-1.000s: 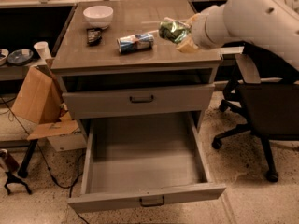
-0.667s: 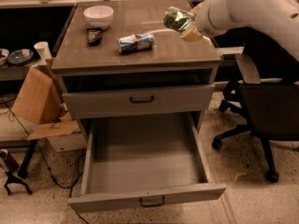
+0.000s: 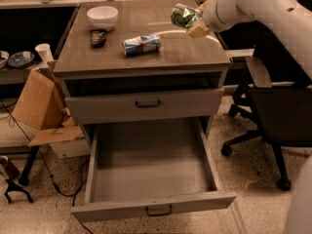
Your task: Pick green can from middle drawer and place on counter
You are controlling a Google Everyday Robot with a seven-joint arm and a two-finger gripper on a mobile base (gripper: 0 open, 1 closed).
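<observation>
Found gripper (image 3: 191, 22) raised over the right rear part of the counter (image 3: 161, 60), opening around the green can (image 3: 183, 15). Noted can held tilted in the air, clear of the glossy top. Saw one beige finger (image 3: 198, 30) low on the can's right side. Traced white arm (image 3: 263, 6) in from upper right.

Recorded middle drawer (image 3: 146, 174) pulled well out at the bottom of the cabinet, dark handle (image 3: 159, 210) on its front. Logged shallower drawer (image 3: 146, 105) above it, slightly pulled out.

Found blue-and-white can (image 3: 141, 45) lying on its side near centre of counter, well apart from gripper. Noted white bowl (image 3: 102, 17) at rear left, with small dark object (image 3: 98, 37) just in front of it. Logged dark chair (image 3: 278, 111) right of cabinet, cardboard box (image 3: 36, 101) on the left.
</observation>
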